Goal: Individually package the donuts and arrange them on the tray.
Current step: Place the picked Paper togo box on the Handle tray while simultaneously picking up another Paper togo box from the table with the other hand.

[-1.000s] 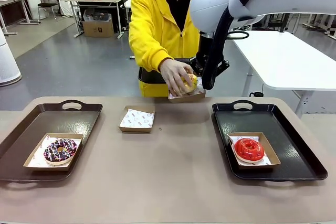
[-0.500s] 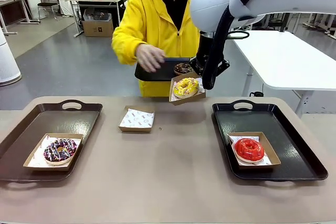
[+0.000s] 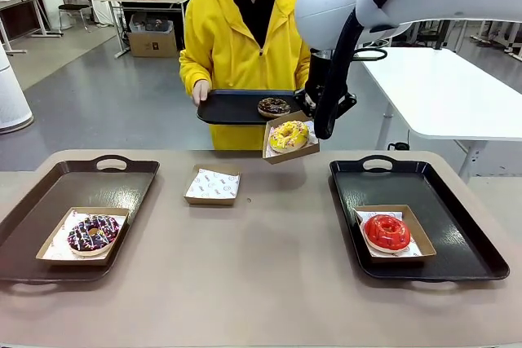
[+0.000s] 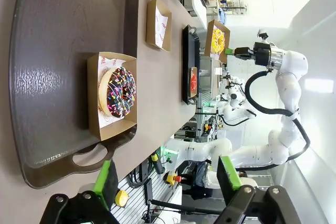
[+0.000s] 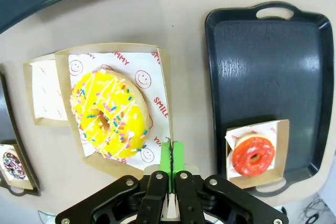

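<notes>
My right gripper [image 5: 170, 157] is shut on the edge of a brown cardboard box [image 3: 281, 152] that holds the yellow sprinkled donut [image 3: 289, 135] [image 5: 109, 114], in the air over the table's far edge. The red donut [image 3: 387, 231] [image 5: 253, 156] lies boxed on the right black tray [image 3: 457, 218]. On the left tray [image 3: 49, 201] the dark chocolate sprinkled donut [image 3: 92, 233] [image 4: 121, 92] sits in its box. My left gripper [image 4: 167, 179] hangs open beside that tray, nothing between its fingers. Another chocolate donut [image 3: 273, 107] rests on a black tray [image 3: 232, 107] held by the person.
An empty lined box [image 3: 213, 186] [image 4: 157, 23] lies on the table between the two trays. The person in a yellow hoodie [image 3: 245, 46] stands at the far side. The near middle of the tan table [image 3: 245, 283] is bare.
The person's hand let go of the yellow donut in the held box and drew back to the black tray, now lifted level. My right gripper stayed put with the box.
</notes>
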### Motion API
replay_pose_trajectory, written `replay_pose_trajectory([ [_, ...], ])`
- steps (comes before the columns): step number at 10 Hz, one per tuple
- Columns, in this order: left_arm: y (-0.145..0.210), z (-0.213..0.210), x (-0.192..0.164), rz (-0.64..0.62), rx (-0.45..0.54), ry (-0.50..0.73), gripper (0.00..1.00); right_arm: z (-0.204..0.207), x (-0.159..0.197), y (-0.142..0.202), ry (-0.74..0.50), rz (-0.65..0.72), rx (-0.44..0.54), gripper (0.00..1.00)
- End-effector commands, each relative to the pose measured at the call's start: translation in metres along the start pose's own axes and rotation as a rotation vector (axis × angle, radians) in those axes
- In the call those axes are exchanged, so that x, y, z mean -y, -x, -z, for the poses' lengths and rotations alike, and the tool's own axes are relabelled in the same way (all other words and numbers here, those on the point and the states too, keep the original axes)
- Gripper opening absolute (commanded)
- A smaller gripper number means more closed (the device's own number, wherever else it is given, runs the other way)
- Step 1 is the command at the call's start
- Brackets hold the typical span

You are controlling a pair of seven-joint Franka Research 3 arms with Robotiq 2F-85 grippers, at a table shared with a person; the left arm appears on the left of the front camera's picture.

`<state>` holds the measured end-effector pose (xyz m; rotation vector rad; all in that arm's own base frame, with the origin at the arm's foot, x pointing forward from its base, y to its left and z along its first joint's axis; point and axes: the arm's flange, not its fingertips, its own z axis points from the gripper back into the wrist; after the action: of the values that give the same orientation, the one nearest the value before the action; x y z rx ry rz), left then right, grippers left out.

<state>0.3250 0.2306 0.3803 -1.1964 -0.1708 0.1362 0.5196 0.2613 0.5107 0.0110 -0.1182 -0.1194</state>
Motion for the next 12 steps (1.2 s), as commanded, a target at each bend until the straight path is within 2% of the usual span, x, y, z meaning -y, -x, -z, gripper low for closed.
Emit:
replay_pose_trajectory([
  [1,0.005,0.0,0.001,0.005,0.004,-0.01,0.99,0.001,0.003,0.005,0.002,0.001,0.001,0.0],
  [2,0.0,0.0,0.0,0.0,0.0,0.0,0.99,0.0,0.0,0.0,0.0,0.0,0.0,0.01],
  [3,0.003,0.012,0.018,0.032,-0.003,-0.052,0.99,-0.012,0.017,0.003,-0.003,0.02,0.006,0.01],
  [5,-0.007,0.046,0.071,0.155,-0.083,-0.173,0.99,-0.051,0.076,0.015,-0.07,0.042,0.017,0.01],
  [7,-0.02,0.089,0.116,0.219,-0.15,-0.283,0.99,-0.062,0.136,0.008,-0.104,0.162,-0.036,0.01],
  [8,-0.021,0.118,0.137,0.262,-0.189,-0.357,0.99,-0.058,0.17,-0.002,-0.087,0.17,-0.056,0.01],
  [10,-0.033,0.173,0.165,0.289,-0.197,-0.464,0.99,-0.039,0.215,-0.017,-0.006,0.072,-0.055,0.01],
  [12,-0.043,0.234,0.178,0.331,-0.223,-0.563,0.99,-0.013,0.235,-0.028,0.018,0.032,-0.072,0.01],
])
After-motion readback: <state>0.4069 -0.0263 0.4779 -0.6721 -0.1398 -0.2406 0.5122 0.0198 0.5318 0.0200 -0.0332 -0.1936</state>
